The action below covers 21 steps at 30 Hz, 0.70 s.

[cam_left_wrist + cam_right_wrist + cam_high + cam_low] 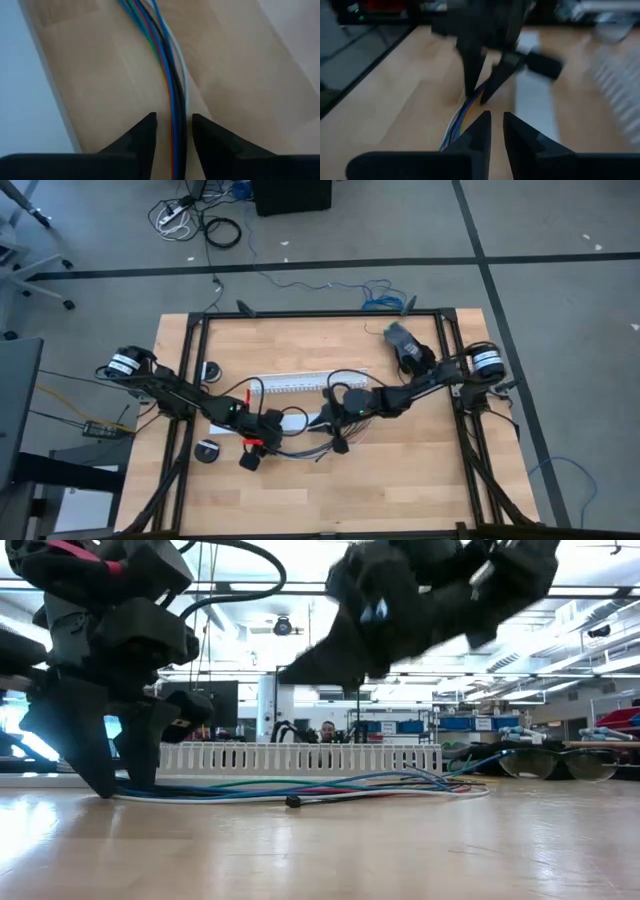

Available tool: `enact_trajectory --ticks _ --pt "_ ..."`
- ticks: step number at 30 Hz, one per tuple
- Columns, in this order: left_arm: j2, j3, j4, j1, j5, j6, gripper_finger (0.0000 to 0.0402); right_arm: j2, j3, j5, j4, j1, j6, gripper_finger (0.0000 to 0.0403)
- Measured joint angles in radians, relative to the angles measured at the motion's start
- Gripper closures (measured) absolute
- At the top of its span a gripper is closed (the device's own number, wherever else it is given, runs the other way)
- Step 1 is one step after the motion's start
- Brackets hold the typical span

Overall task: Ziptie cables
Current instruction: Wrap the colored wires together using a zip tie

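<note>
Cables (175, 75) lie bunched on counter (400, 480) before white channel (300, 757); left gripper (173, 131) jaws straddle the bundle, slightly spread, likely gathering it; right gripper (496, 131) jaws narrowly apart, empty, hovering above; ziptie not discernible.

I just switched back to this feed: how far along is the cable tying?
Done: the cables are gathered in one flat bunch on the table, in front of the white channel. In hand: the left gripper straddles the bunch, jaws slightly apart, while the right gripper hovers close by with nothing between its fingers. Left: I see no ziptie around the bunch, so looping and tightening remain.
</note>
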Motion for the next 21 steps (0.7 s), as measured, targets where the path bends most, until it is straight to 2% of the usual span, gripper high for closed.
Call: enact_trajectory --ticks 7,8,13,17,21 --pt "0.001 -0.001 0.002 -0.002 -0.086 -0.001 0.0387 -0.214 0.000 0.185 -0.176 0.064 -0.065 0.0355" --pt "0.001 -0.001 0.002 -0.002 -0.103 0.000 0.0392 -0.239 0.000 0.210 -0.201 0.075 -0.065 0.0355" --pt "0.003 -0.002 -0.023 0.022 -0.350 -0.069 0.0397 -0.316 0.000 0.341 -0.297 0.139 -0.064 0.0355" --pt "0.003 -0.001 -0.071 0.066 -0.391 -0.085 0.0399 -0.328 0.000 0.418 -0.315 0.187 -0.064 0.0355" --pt "0.003 -0.001 -0.116 0.097 -0.438 -0.112 0.0400 -0.328 0.000 0.452 -0.320 0.220 -0.048 0.0355"
